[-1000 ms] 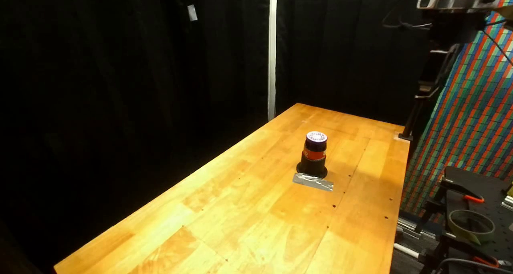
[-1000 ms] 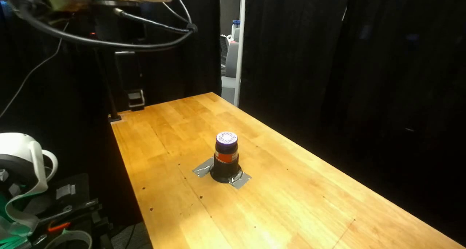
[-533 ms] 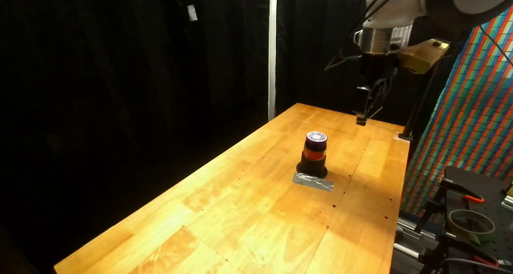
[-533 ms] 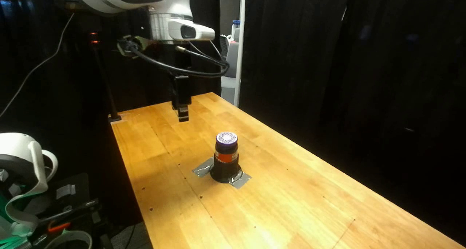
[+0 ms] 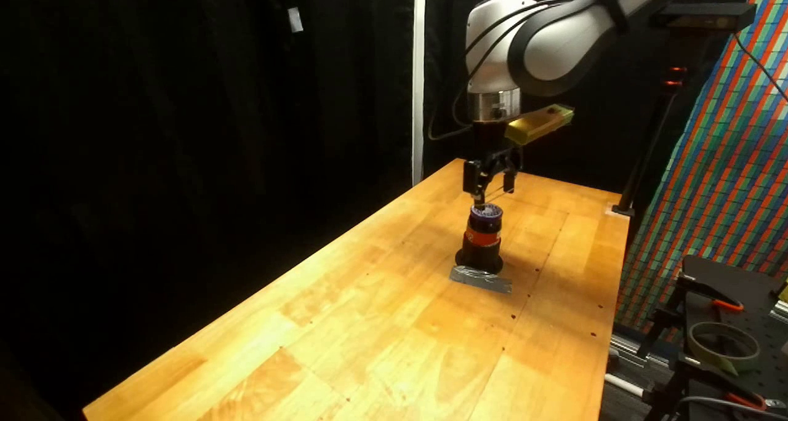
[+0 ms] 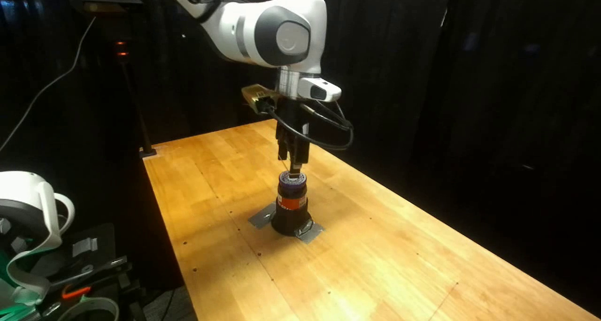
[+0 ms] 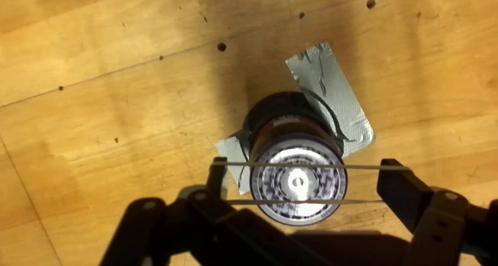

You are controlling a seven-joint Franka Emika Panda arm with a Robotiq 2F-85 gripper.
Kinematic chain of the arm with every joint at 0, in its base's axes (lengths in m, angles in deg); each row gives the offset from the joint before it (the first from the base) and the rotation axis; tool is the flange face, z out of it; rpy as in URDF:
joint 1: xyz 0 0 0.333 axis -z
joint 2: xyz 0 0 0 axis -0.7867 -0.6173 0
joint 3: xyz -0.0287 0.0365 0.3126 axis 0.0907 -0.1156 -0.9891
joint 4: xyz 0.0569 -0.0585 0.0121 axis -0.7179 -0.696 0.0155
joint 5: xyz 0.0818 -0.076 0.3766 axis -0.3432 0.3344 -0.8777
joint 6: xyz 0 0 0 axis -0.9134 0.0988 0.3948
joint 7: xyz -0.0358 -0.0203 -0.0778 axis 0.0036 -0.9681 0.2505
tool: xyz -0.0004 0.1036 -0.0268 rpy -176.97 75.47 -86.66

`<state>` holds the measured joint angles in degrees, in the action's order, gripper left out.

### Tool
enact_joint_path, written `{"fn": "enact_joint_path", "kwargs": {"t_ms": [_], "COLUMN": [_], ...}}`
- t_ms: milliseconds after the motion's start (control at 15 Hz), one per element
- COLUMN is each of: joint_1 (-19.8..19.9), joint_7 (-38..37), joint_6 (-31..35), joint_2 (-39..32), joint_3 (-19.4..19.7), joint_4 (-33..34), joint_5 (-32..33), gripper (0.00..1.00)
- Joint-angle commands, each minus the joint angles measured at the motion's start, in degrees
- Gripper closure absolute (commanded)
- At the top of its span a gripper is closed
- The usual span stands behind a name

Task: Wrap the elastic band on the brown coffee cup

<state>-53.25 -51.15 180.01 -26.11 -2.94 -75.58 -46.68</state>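
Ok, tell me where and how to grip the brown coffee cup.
I'd come from above and grip opposite sides of the brown coffee cup, just below its pale top. It stands upright, that round end looks narrower than the open pincer, and tape flanks the black base. The elastic band spanning the pincer might interfere.

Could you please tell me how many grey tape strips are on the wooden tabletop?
2. In the wrist view, one strip lies to the upper right of the brown coffee cup, another strip to its left. The cup may hide more.

End effector [image 7: 305, 180] spread, elastic band [image 7: 362, 167] taut btwn fingertips [image 7: 404, 196]; 2 strands over coffee cup [image 7: 297, 184], contact unclr.
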Motion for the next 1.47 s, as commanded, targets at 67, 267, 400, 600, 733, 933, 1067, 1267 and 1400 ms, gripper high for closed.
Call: {"fn": "enact_joint_path", "kwargs": {"t_ms": [67, 267, 400, 600, 733, 933, 1067, 1267, 1400], "joint_1": [-4.2, -4.8, -4.0, -3.1, -3.1, -3.5, -3.7, -3.2, -3.2], "joint_7": [-0.3, 2.1, 6.0, 9.3, 10.0, 9.9, 9.9, 12.0, 13.7], "joint_6": [-3.5, -11.1, -19.1, -28.9, -31.9, -28.7, -28.3, -30.1, -30.5], "joint_2": [-13.8, -19.5, -21.7, -23.4, -24.2, -24.3, -24.9, -25.2, -25.1], "joint_3": [5.0, 6.1, 5.0, 5.5, 6.1, 7.7, 8.4, 7.7, 6.8], "joint_4": [17.7, 26.7, 31.4, 36.4, 38.3, 37.4, 37.3, 36.7, 36.1], "joint_5": [-3.2, -5.5, -8.5, -10.5, -10.6, -8.8, -8.2, -9.4, -10.3], "gripper": [0.00, 0.00, 0.00, 0.00, 0.00, 0.00, 0.00, 0.00, 0.00]}}
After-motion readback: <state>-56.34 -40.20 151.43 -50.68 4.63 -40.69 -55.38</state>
